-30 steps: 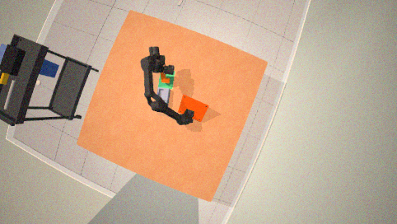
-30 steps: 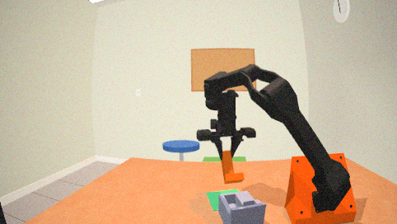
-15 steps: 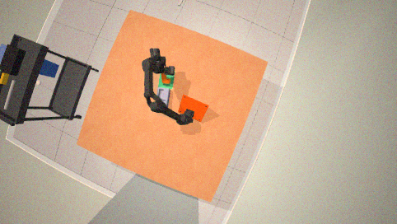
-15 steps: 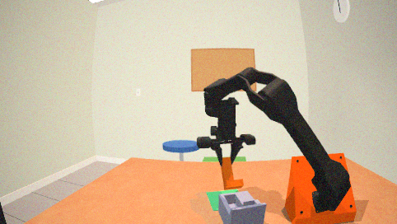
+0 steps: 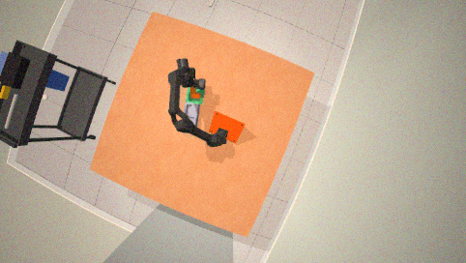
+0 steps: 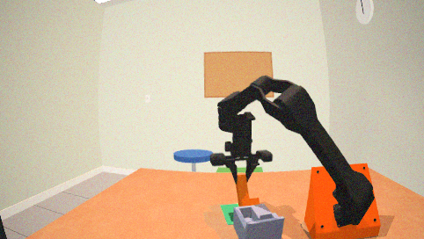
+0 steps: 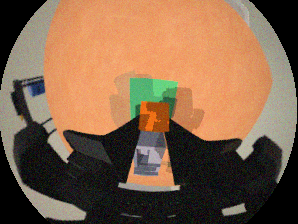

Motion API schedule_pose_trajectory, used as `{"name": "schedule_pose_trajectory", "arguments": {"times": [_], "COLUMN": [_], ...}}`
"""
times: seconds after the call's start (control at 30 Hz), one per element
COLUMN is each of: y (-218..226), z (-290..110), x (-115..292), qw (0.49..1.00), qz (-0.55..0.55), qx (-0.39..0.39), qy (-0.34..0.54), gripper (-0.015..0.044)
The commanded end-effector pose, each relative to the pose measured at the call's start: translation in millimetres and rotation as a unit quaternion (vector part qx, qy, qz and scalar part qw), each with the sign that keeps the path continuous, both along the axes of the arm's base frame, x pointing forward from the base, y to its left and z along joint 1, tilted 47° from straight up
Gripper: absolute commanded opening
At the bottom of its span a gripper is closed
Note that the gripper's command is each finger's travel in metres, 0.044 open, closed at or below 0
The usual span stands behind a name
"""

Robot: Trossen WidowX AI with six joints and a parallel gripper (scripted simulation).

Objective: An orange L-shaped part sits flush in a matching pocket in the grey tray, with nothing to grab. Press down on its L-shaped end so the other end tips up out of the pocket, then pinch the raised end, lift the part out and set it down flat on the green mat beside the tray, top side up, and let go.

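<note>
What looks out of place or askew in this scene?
Only the orange L-shaped part: the hand pinches its top end, so it hangs upright over the green mat, not flat. The grey tray has its pocket vacated. Nothing looks spilled or damaged.

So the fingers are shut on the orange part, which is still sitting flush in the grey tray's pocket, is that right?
Not quite: the fingers are shut on the orange part, but it hangs upright out of the grey tray, over the green mat, as the exterior view shows.
</note>
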State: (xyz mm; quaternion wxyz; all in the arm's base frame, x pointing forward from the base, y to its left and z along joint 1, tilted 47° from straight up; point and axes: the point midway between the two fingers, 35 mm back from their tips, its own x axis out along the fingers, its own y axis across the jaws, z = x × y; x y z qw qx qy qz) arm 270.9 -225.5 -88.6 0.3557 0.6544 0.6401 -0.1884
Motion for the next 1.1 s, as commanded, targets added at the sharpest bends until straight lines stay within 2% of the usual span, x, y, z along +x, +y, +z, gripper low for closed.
{"name": "schedule_pose_trajectory", "arguments": {"times": [0.0,1.07], "y": [7,18], "z": [-5,-15], "x": [0,1], "qw": [1.000,1.000], "qz": [-0.003,-0.003], "qx": [0.004,0.004], "qy": [0.003,0.003], "gripper": [0.0000,0.0000]}}
